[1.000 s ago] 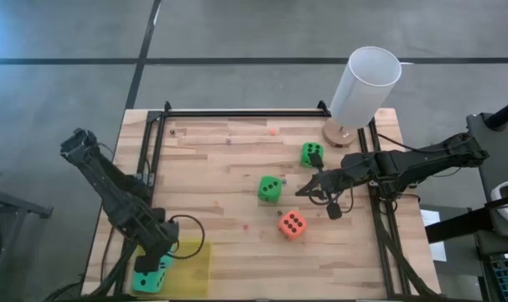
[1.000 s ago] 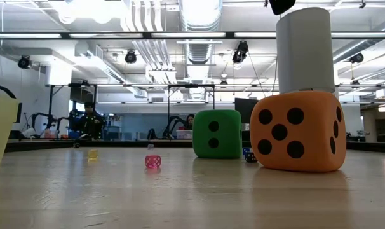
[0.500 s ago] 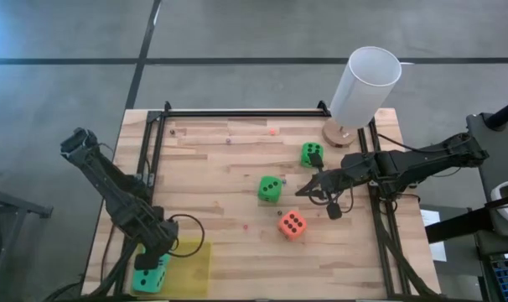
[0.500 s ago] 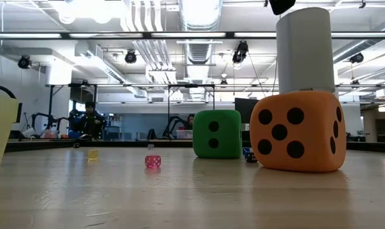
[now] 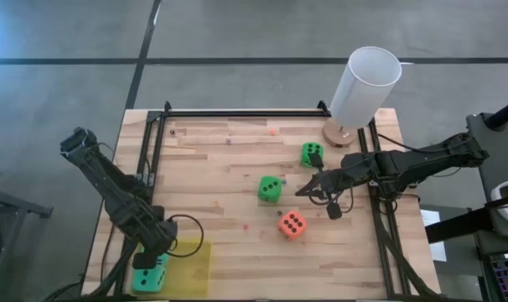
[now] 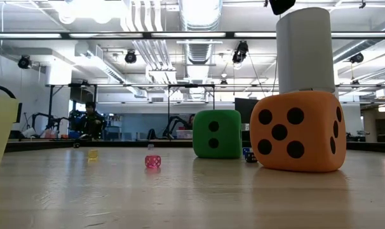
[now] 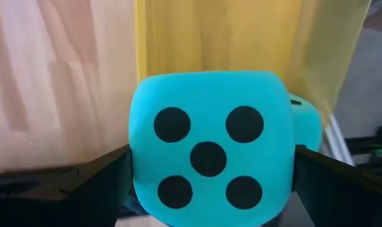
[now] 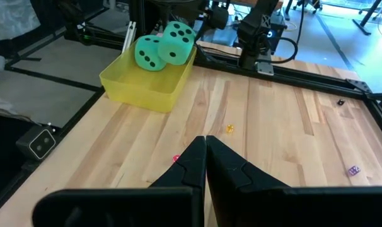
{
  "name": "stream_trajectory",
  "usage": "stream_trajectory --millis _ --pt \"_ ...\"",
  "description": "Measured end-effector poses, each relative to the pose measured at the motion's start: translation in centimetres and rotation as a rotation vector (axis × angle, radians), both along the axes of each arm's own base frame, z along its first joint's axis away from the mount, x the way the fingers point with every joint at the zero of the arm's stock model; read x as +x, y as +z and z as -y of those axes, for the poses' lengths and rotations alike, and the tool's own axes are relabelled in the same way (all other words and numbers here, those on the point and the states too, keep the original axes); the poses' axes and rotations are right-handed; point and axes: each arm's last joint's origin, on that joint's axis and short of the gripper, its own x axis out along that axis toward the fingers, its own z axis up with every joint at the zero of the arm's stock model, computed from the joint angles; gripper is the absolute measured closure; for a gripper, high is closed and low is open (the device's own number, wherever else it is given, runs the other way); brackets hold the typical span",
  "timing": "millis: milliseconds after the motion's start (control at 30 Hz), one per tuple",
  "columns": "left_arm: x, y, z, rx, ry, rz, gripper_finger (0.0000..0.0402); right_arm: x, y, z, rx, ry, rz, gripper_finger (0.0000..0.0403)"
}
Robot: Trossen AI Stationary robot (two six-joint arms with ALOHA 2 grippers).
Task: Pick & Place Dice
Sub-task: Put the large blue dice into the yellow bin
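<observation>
A teal die (image 7: 207, 126), five pips toward the camera, is up over the yellow tray (image 5: 195, 264) at the table's near left corner. My left gripper (image 5: 151, 267) points down over it, open, one finger at each side. A second teal die (image 8: 150, 53) lies lower in the tray. Two green dice (image 5: 312, 154) (image 5: 270, 188) and an orange-red die (image 5: 292, 224) rest on the wood right of centre. My right gripper (image 5: 303, 191) hovers shut between them, holding nothing. My left gripper's fingers (image 7: 115, 173) come from above, close against two opposite sides of the teal die (image 7: 137, 145). I cannot tell whether they touch it. The die is up higher than the other teal die.
A tall white cylinder (image 5: 365, 84) stands on a round wooden base at the far right corner. Tiny coloured beads, one pink (image 6: 152, 161) and one yellow (image 6: 93, 154), lie scattered on the wood. Black rails (image 5: 237, 111) frame the far and side edges.
</observation>
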Motion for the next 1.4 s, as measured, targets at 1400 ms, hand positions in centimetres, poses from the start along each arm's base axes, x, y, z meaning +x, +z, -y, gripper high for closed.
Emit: stream_trajectory --millis 1400 --pt "-0.05 -0.08 -0.02 0.040 -0.051 0.045 0.0002 0.00 0.00 0.01 -0.001 0.000 0.000 0.0394"
